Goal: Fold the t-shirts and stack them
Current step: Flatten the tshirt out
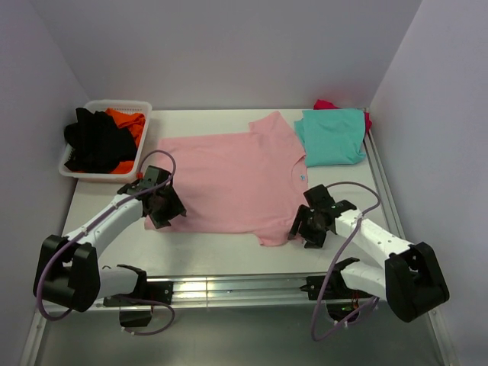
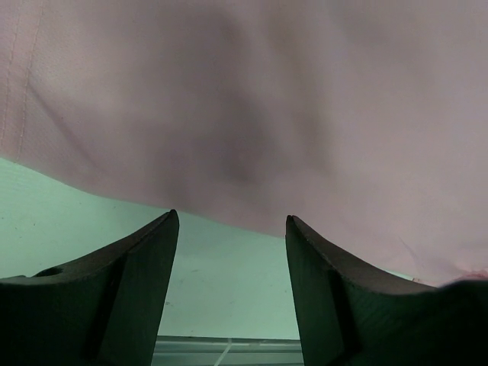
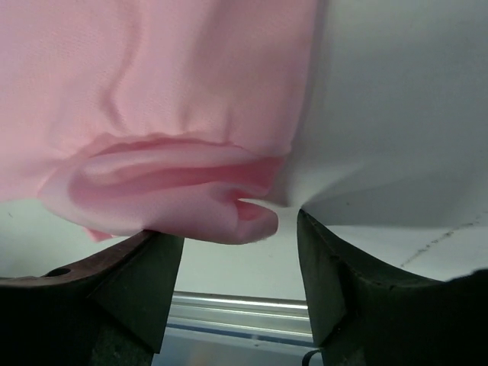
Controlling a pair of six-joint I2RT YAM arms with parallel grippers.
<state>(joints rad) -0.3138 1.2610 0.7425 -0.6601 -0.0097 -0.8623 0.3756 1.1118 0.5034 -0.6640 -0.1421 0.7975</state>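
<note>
The left gripper (image 2: 232, 218) is standing wide, holding nothing, its fingers resting low over the tabletop (image 1: 221, 252) just before the hem of the pink shirt (image 1: 236, 183). The right gripper (image 3: 240, 229) is also standing wide, and a bunched sleeve of the same shirt is lying right at its fingertips, not clamped. The pink shirt is lying flat in the middle of the tabletop. Beyond it on the right, a folded teal shirt (image 1: 332, 136) is lying on a magenta one (image 1: 326, 104). On the far left, a basket (image 1: 103, 177) is holding the black shirt (image 1: 95, 141) and the orange shirt (image 1: 126, 120).
</note>
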